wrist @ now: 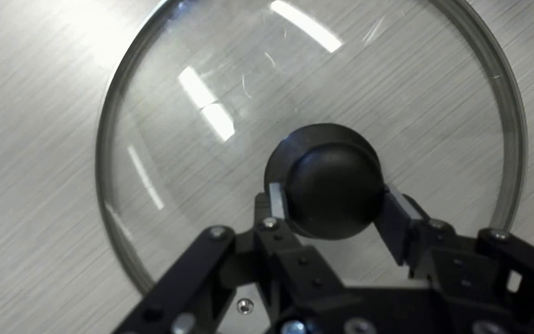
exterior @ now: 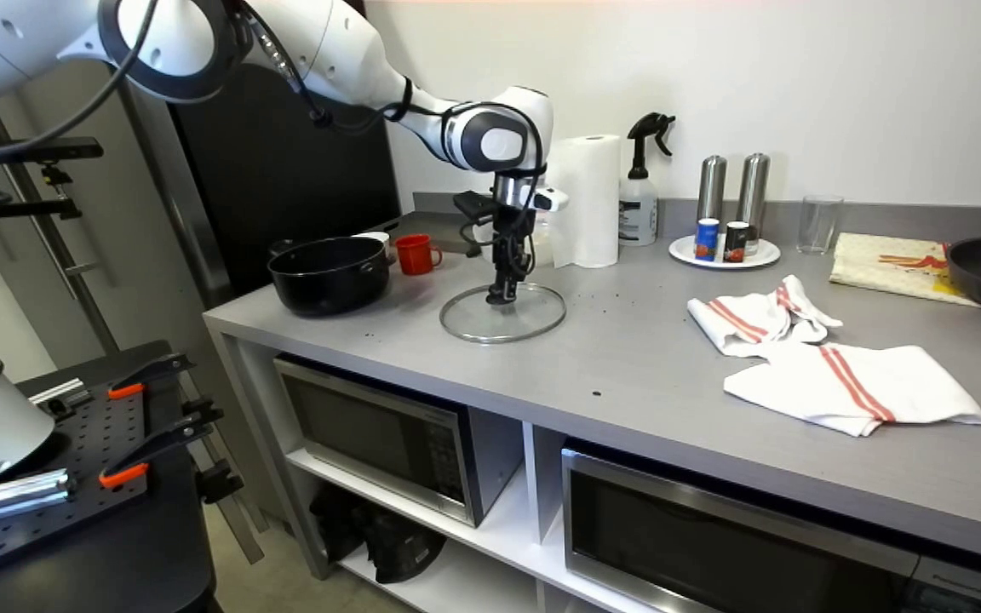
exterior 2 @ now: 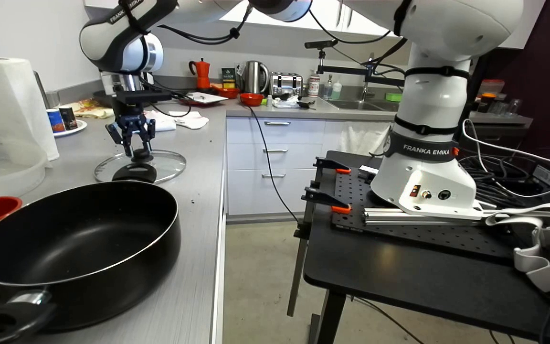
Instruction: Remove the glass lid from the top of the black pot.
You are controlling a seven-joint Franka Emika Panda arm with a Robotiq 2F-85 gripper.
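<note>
Wrist view, up close: the gripper (wrist: pixel 338 204) has its two fingers (wrist: pixel 396 222) squeezed on the black knob (wrist: pixel 334 185), one on each side. The knob is in the middle of the glass lid (wrist: pixel 304 109), which lies flat on the gray counter (wrist: pixel 30 208). In an exterior view, the black pot (exterior: pixel 330 283) sits near the lid, with a red mug (exterior: pixel 413 255) a bit farther back.
</note>
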